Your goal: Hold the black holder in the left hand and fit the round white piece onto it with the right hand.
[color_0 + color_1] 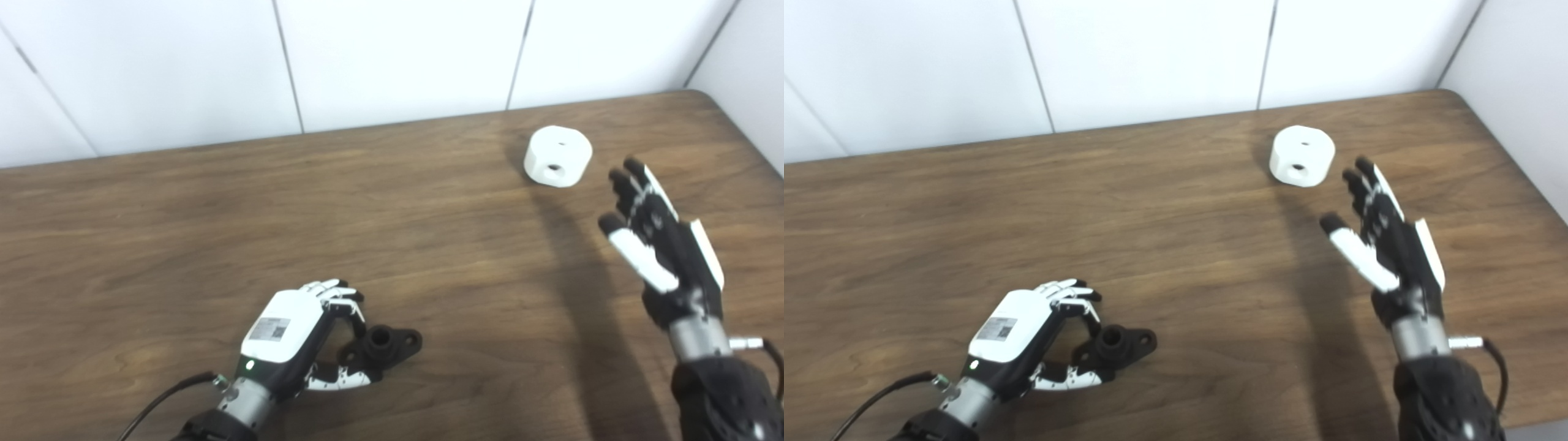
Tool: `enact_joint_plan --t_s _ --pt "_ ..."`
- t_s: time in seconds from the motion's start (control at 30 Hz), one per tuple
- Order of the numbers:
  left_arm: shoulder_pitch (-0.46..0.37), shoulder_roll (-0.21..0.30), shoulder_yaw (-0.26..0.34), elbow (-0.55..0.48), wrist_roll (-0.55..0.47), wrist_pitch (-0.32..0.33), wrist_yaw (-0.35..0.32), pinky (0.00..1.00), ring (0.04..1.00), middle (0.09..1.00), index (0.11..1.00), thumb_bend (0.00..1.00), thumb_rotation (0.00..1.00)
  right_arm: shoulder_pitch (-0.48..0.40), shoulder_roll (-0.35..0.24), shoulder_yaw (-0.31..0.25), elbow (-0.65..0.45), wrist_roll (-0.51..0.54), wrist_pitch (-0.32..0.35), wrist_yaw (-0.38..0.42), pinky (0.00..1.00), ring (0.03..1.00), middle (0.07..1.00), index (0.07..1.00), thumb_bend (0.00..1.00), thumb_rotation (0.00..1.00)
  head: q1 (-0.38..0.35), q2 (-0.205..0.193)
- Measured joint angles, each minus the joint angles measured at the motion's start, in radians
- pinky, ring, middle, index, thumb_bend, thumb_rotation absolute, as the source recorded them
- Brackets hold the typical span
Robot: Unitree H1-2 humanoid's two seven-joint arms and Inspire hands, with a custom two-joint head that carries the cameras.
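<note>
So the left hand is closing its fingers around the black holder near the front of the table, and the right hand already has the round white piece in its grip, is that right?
Not quite. The right hand is open and holds nothing; the round white piece lies apart from it on the table, as the left eye view shows. The left hand does have its fingers around the black holder.

The left hand (294,334) lies low near the table's front edge, fingers curled, thumb underneath. The right hand (658,245) is raised upright, fingers spread wide.

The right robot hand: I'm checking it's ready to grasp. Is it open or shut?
Open. The right robot hand has its fingers extended and thumb spread, holding nothing, short of the round white piece.
</note>
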Motion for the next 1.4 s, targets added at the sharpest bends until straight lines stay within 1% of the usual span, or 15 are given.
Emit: enact_joint_plan --t_s 0.07,0.13,0.2,0.3,0.4,0.53,0.63,0.73,0.83,0.87,0.97,1.1,1.2,1.3,1.4 --pt "0.001 0.001 0.005 0.004 0.000 -0.007 0.005 0.83 0.865 0.786 0.487 0.52 0.05 -0.024 -0.016 0.005 0.000 -0.057 0.006 -0.004 1.00 0.975 0.920 0.944 0.68 0.48 -0.031 -0.015" --pt "0.002 0.005 0.008 0.007 -0.001 -0.018 0.007 0.83 0.866 0.787 0.487 0.52 0.05 -0.041 -0.037 0.017 0.002 -0.126 0.008 -0.006 1.00 0.975 0.922 0.943 0.72 0.46 -0.031 -0.015" --pt "0.003 0.009 0.012 0.008 -0.003 -0.025 0.007 0.83 0.865 0.789 0.487 0.52 0.05 -0.068 -0.063 0.033 0.011 -0.198 0.019 -0.005 0.98 0.972 0.931 0.945 0.77 0.44 -0.060 -0.028" --pt "0.006 0.016 0.018 0.008 -0.006 -0.035 0.007 0.83 0.861 0.787 0.487 0.52 0.05 -0.133 -0.115 0.060 0.040 -0.294 0.067 0.006 0.97 0.973 0.939 0.940 0.80 0.42 -0.077 -0.034" --pt "0.009 0.017 0.022 0.009 -0.007 -0.041 0.009 0.83 0.856 0.785 0.487 0.52 0.05 -0.200 -0.175 0.090 0.070 -0.374 0.109 0.028 0.99 0.988 0.967 0.931 0.82 0.43 -0.083 -0.035" --pt "0.012 0.017 0.024 0.009 -0.011 -0.043 0.010 0.84 0.859 0.785 0.487 0.52 0.05 -0.283 -0.236 0.131 0.139 -0.445 0.168 0.070 1.00 1.000 0.970 0.906 0.86 0.42 -0.087 -0.037" --pt "0.015 0.017 0.026 0.008 -0.013 -0.045 0.010 0.84 0.861 0.787 0.487 0.52 0.05 -0.331 -0.273 0.172 0.212 -0.484 0.192 0.109 1.00 1.000 0.978 0.899 0.90 0.41 -0.092 -0.041" --pt "0.019 0.017 0.028 0.008 -0.015 -0.047 0.010 0.85 0.860 0.786 0.487 0.52 0.05 -0.380 -0.301 0.198 0.286 -0.510 0.204 0.133 0.99 1.000 0.983 0.890 0.92 0.39 -0.095 -0.045" --pt "0.021 0.018 0.031 0.008 -0.017 -0.051 0.010 0.85 0.862 0.788 0.487 0.52 0.05 -0.428 -0.316 0.209 0.347 -0.531 0.206 0.140 0.98 1.000 0.994 0.888 0.93 0.37 -0.095 -0.045" --pt "0.023 0.018 0.032 0.008 -0.018 -0.051 0.011 0.86 0.862 0.788 0.487 0.52 0.05 -0.446 -0.318 0.217 0.364 -0.539 0.207 0.147 0.97 1.000 0.998 0.885 0.94 0.37 -0.098 -0.051" --pt "0.024 0.018 0.033 0.008 -0.018 -0.055 0.011 0.85 0.858 0.786 0.487 0.52 0.05 -0.490 -0.323 0.244 0.415 -0.557 0.206 0.165 0.97 1.000 1.000 0.868 0.95 0.37 -0.098 -0.052" --pt "0.025 0.018 0.033 0.008 -0.018 -0.059 0.011 0.85 0.858 0.787 0.487 0.52 0.05 -0.541 -0.345 0.290 0.498 -0.595 0.208 0.194 0.96 1.000 1.000 0.848 0.97 0.38 -0.097 -0.054" --pt "0.026 0.018 0.034 0.008 -0.018 -0.059 0.011 0.85 0.859 0.789 0.487 0.52 0.05 -0.572 -0.351 0.306 0.546 -0.626 0.209 0.204 0.96 1.000 1.000 0.842 0.98 0.36 -0.097 -0.055" --pt "0.026 0.018 0.034 0.008 -0.017 -0.061 0.012 0.85 0.859 0.789 0.487 0.52 0.05 -0.598 -0.354 0.315 0.598 -0.638 0.209 0.206 0.99 1.000 1.000 0.839 0.99 0.35 -0.095 -0.055" --pt "0.026 0.018 0.034 0.007 -0.016 -0.061 0.012 0.85 0.862 0.792 0.487 0.52 0.05 -0.613 -0.357 0.320 0.621 -0.642 0.209 0.208 1.00 1.000 1.000 0.836 0.99 0.35 -0.095 -0.055"
